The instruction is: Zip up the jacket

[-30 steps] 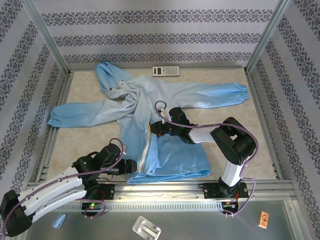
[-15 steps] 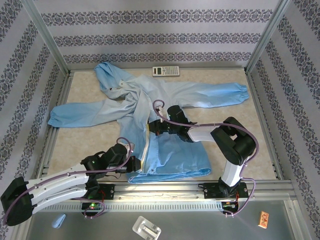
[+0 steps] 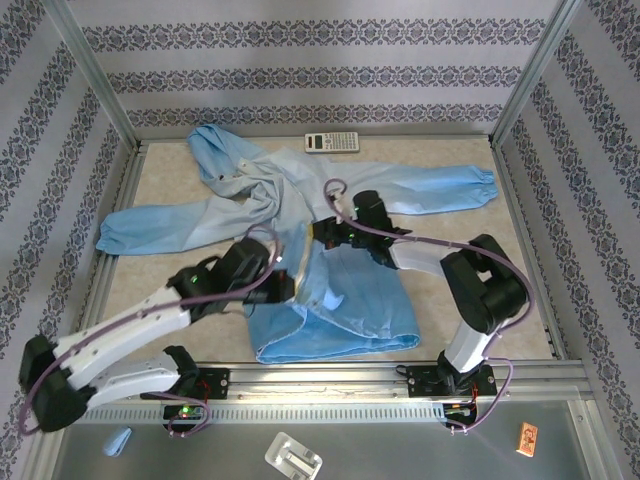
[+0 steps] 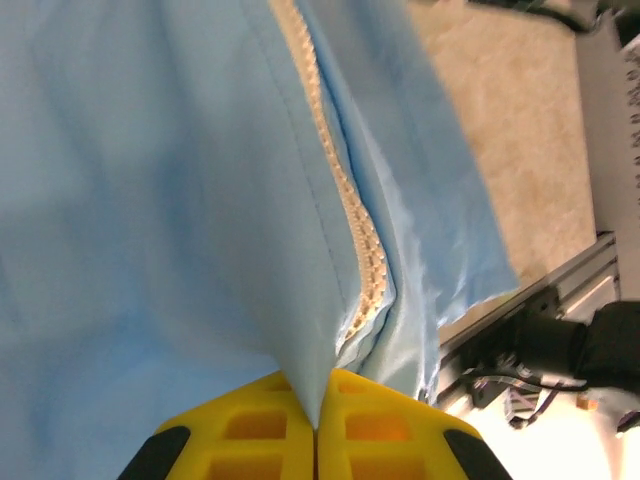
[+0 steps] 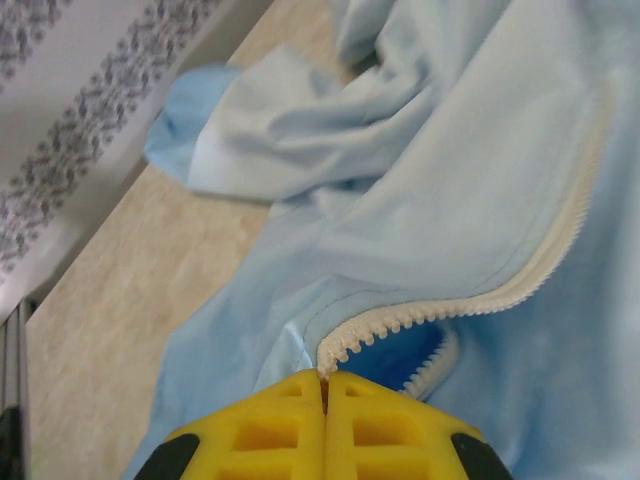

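The light-blue jacket (image 3: 350, 190) lies spread on the table, hood at the far left, its lower front bunched up. My left gripper (image 3: 292, 274) is shut on a fold of the jacket's front panel beside the pale zipper strip (image 4: 352, 215). In the left wrist view the left gripper (image 4: 318, 425) pinches blue cloth between its yellow fingers (image 4: 250, 430). My right gripper (image 3: 319, 232) sits just beyond it, over the chest. In the right wrist view the right gripper (image 5: 323, 378) is shut on the end of the white zipper teeth (image 5: 470, 302), which part into two rows above it.
A calculator (image 3: 331, 142) lies at the far edge, just beyond the jacket. Metal rails (image 3: 540, 270) frame the table on all sides. Bare table (image 3: 170, 280) shows to the left of the jacket's body. Small items (image 3: 293, 458) rest on the near metal shelf.
My left gripper shut on the jacket's lower front and carried it away from the near edge toward the middle, bunching the hem. My right gripper shifted slightly farther and rightward with the zipper.
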### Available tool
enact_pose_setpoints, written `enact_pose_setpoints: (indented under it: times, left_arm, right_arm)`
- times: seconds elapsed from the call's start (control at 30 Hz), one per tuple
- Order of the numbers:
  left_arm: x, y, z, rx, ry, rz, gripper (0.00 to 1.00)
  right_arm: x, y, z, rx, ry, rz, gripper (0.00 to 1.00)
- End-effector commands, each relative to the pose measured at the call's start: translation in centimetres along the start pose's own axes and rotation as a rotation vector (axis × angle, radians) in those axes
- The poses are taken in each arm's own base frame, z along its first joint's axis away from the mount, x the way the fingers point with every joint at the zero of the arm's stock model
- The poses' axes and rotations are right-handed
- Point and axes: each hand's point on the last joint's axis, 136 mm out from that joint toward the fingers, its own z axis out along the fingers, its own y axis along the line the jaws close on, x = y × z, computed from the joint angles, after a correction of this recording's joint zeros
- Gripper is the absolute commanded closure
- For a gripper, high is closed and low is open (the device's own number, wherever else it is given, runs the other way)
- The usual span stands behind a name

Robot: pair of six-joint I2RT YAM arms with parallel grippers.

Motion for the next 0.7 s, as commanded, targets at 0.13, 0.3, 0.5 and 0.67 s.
enact_pose_setpoints:
  times: [0.13, 0.3, 0.5, 0.67]
  left_arm:
    - [-7.8, -9.1, 2.1, 0.093, 0.081, 0.34, 1.0]
    - [-10.3, -12.1, 3.9, 0.121, 0.131, 0.413, 1.0]
    - [-8.7, -8.5, 2.0, 0.01, 0.159, 0.368, 1.0]
    - [-7.0, -0.8, -2.3, -0.111, 0.105, 0.196, 1.0]
  right_arm:
    - [-3.3, -4.0, -8.0, 0.125, -0.148, -0.008, 1.0]
    - [-2.0, -4.8, -11.7, 0.192, -0.165, 0.011, 1.0]
    - [-1.3, -2.3, -10.5, 0.143, -0.104, -0.04, 1.0]
    - [-2.8, 0.3, -5.6, 0.065, -0.053, -0.093, 1.0]
